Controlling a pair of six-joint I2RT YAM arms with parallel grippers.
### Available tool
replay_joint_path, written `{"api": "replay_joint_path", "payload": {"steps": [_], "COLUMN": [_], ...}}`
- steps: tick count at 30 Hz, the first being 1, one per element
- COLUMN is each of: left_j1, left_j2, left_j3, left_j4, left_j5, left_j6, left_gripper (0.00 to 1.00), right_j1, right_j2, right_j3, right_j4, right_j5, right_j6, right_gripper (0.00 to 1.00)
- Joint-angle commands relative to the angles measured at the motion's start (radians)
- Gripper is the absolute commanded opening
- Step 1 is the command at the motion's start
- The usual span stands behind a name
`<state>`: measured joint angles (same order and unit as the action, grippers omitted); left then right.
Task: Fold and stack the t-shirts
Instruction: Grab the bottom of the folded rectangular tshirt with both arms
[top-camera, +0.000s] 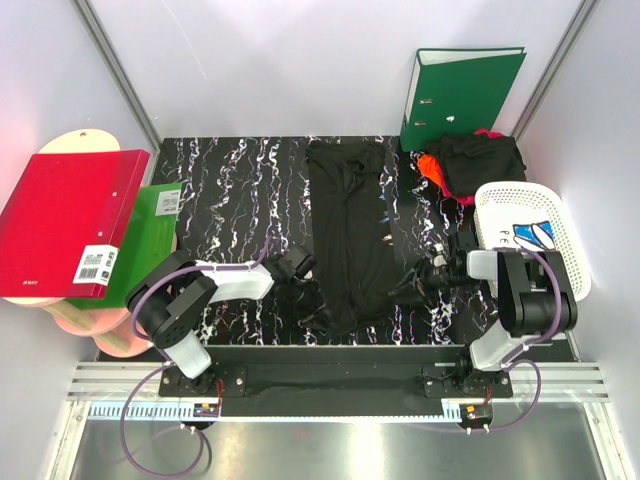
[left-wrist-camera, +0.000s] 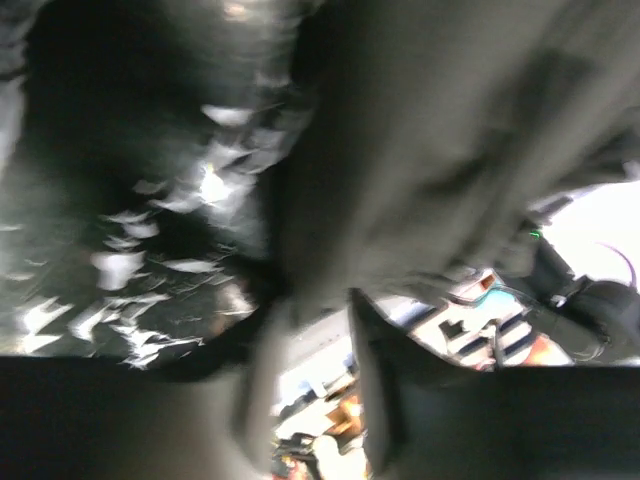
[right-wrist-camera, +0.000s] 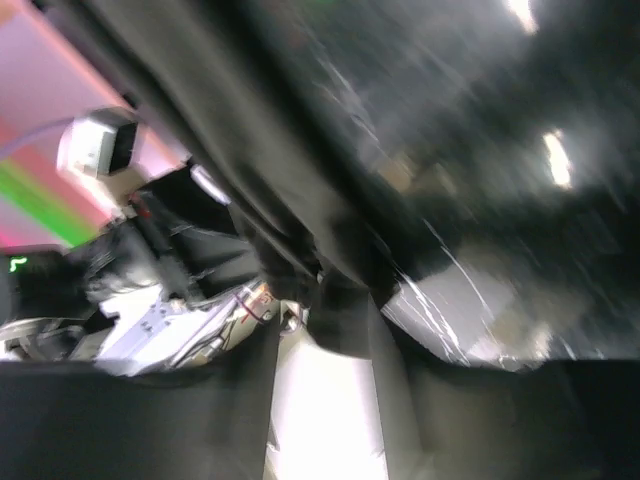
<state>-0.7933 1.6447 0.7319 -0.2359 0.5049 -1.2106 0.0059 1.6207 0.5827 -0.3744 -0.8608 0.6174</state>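
A plain black t-shirt (top-camera: 345, 220) lies lengthwise down the middle of the black marbled table (top-camera: 230, 200). My left gripper (top-camera: 298, 266) is at its left edge, near the front. In the left wrist view the gripper (left-wrist-camera: 308, 305) pinches the raised cloth (left-wrist-camera: 430, 130), though the picture is blurred. My right gripper (top-camera: 412, 280) is at the shirt's right front edge. In the right wrist view it (right-wrist-camera: 325, 320) is shut on a bunch of the black cloth (right-wrist-camera: 250, 150). More shirts, black (top-camera: 480, 160) and orange-red (top-camera: 430, 166), are piled at the back right.
A white lattice basket (top-camera: 500, 200) holding a cloth with a blue print stands at the right edge. A green binder (top-camera: 455, 95) stands upright behind the pile. A red binder (top-camera: 65, 220) and a green folder (top-camera: 140, 235) lie off the table's left side.
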Motion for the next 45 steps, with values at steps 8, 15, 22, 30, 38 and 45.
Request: {"api": "replay_joint_path", "payload": {"steps": [8, 15, 22, 30, 38, 45], "left_j1": [0.015, 0.022, 0.017, 0.012, 0.012, 0.016], "left_j2": [-0.029, -0.031, -0.005, 0.009, 0.023, 0.035], "left_j3": [0.092, 0.201, 0.202, 0.207, 0.230, 0.256], "left_j4": [-0.201, -0.266, -0.267, -0.267, -0.273, -0.302], "left_j5": [-0.117, -0.138, -0.126, -0.121, -0.115, -0.118], "left_j6": [0.052, 0.082, 0.105, 0.123, 0.140, 0.157], "left_gripper": [0.00, 0.00, 0.00, 0.00, 0.00, 0.00], "right_j1": [0.000, 0.000, -0.001, -0.001, 0.000, 0.019], "right_j2": [0.073, -0.030, -0.139, -0.114, 0.010, 0.100], "right_j3": [0.014, 0.054, 0.006, 0.046, 0.055, 0.060], "right_j4": [-0.287, -0.423, -0.474, -0.399, -0.304, -0.259], "right_j5": [-0.057, -0.026, 0.081, 0.183, 0.192, 0.122], "right_j6": [-0.116, -0.128, -0.110, -0.047, -0.027, -0.042], "right_gripper": [0.00, 0.10, 0.36, 0.85, 0.79, 0.59]}}
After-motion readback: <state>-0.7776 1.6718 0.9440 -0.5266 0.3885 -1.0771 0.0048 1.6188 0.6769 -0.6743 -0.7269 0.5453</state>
